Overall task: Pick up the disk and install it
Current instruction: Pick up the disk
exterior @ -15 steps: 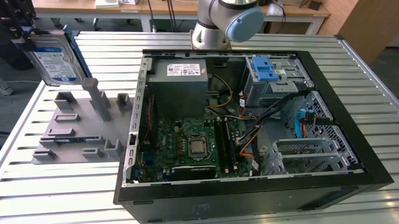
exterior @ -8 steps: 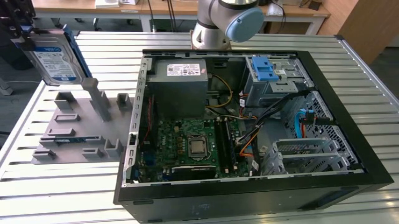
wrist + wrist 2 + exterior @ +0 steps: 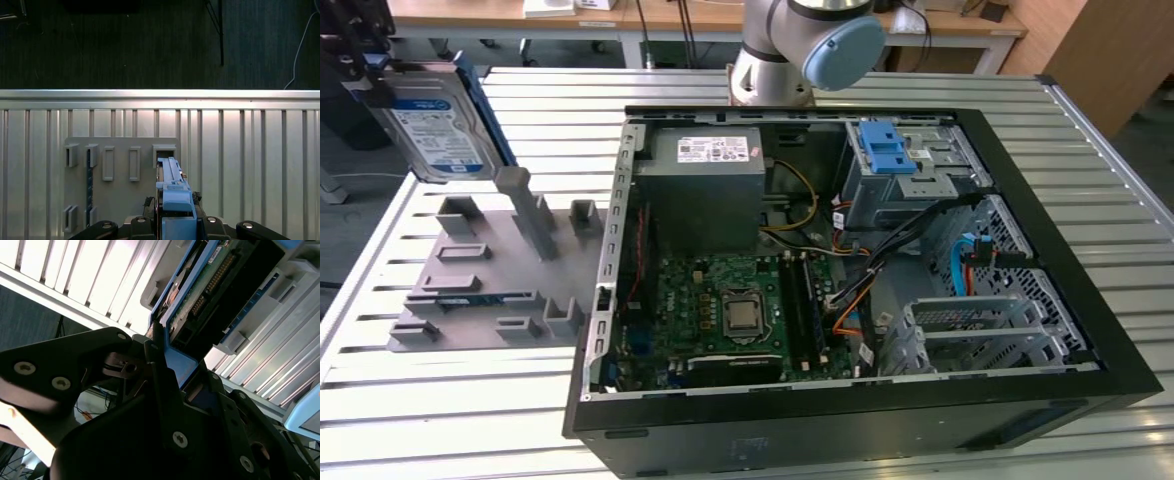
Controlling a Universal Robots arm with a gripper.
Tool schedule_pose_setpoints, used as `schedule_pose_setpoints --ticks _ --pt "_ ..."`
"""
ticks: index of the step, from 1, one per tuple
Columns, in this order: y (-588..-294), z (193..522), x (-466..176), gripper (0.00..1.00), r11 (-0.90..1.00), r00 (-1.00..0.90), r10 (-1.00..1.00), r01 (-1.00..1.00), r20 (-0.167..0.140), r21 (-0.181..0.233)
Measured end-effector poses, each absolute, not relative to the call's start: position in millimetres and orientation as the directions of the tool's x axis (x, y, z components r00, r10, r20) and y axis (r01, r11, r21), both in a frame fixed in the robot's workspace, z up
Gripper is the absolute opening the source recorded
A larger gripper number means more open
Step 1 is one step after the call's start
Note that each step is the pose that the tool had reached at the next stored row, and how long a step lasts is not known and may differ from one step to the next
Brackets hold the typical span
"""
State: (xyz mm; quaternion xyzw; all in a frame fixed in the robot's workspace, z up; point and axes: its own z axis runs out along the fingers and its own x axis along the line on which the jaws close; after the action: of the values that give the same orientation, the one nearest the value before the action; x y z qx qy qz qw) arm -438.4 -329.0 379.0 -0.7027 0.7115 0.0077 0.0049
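Black fingers [image 3: 156,365] of the gripper [image 3: 182,376] are closed onto the blue bracket [image 3: 175,200] at one end of the disk [image 3: 438,128], pinching it from both sides. In the second wrist view the bracket edge sits between the two pads, and the disk's circuit-board face and connector row run away from them.

The disk hangs upright, label facing the exterior camera, near the exterior view's left far corner of the table [image 3: 454,420]. It is in the air above the grey fixture [image 3: 487,275]. In the first wrist view it appears edge-on over the fixture's slots.

The fixture lies flat on the slatted metal table, just beside the open case [image 3: 854,440]. Inside the case are the power supply [image 3: 707,180], the motherboard [image 3: 734,300] and a metal cage [image 3: 907,165] with a blue latch. The disk is well apart from that cage. The arm [image 3: 801,45] rises behind the case.
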Motion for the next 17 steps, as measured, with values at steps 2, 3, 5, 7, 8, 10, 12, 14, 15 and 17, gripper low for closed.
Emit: schedule_pose_setpoints --ticks 2,3,5,7,8,10,12,14,15,17 --pt "-329.0 380.2 -438.4 0.36 0.012 -0.013 -1.000 -1.000 -0.018 0.004" --pt "-329.0 381.3 -438.4 0.36 0.012 -0.013 -1.000 -1.000 -0.018 0.004" --pt "-329.0 381.6 -438.4 0.36 0.012 -0.013 -1.000 -1.000 -0.018 0.004" --pt "-329.0 382.1 -438.4 0.36 0.012 -0.013 -1.000 -1.000 -0.018 0.004" --pt "-329.0 382.3 -438.4 0.36 0.012 -0.013 -1.000 -1.000 -0.018 0.004" --pt "-329.0 382.7 -438.4 0.36 0.012 -0.013 -1.000 -1.000 -0.018 0.004" --pt "-329.0 383.5 -438.4 0.36 0.012 -0.013 -1.000 -1.000 -0.018 0.004" --pt "-329.0 384.1 -438.4 0.36 0.012 -0.013 -1.000 -1.000 -0.018 0.004" --pt "-329.0 384.5 -438.4 0.36 0.012 -0.013 -1.000 -1.000 -0.018 0.004" --pt "-329.0 385.3 -438.4 0.36 0.012 -0.012 -1.000 -1.000 -0.018 0.004"
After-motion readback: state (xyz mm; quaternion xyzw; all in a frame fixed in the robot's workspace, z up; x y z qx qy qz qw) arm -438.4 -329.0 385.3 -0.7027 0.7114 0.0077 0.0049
